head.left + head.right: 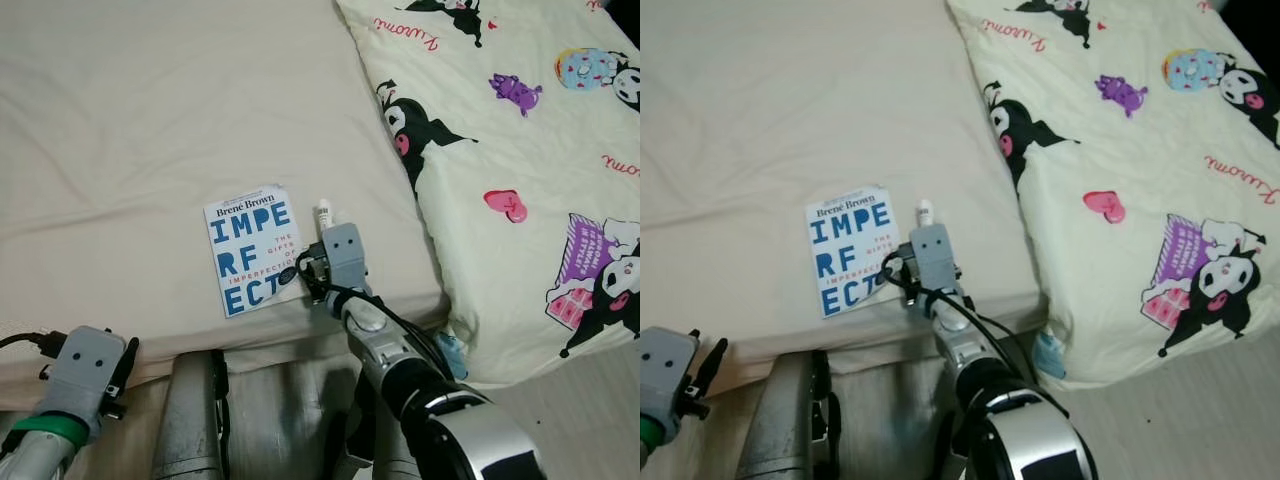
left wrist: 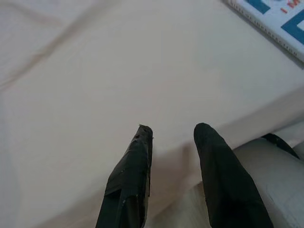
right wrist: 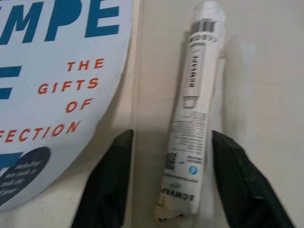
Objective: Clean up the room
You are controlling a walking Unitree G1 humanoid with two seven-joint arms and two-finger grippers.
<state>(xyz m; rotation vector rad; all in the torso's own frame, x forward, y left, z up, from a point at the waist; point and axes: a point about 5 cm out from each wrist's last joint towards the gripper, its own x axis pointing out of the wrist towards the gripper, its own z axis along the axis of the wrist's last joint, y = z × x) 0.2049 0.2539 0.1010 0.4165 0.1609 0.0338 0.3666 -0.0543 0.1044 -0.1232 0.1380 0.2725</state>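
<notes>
Two grippers low over the bed, tube between the right one's fingers

At about 8 o'clock the left gripper hovers over the cream sheet, fingers parted and empty. Near centre lies a blue-lettered book. Just at its 3 o'clock side a white tube rests on the sheet, the right gripper straddling it with fingers apart. A cartoon-print quilt fills 1 to 4 o'clock

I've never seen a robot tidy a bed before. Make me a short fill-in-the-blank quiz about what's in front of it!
1. The right gripper has its fingers on either side of a white ____.
2. Beside that lies a book whose big letters are printed in ____.
3. The book rests on a plain ____ sheet.
4. The left gripper holds ____.

Missing words: tube; blue; beige; nothing
</notes>
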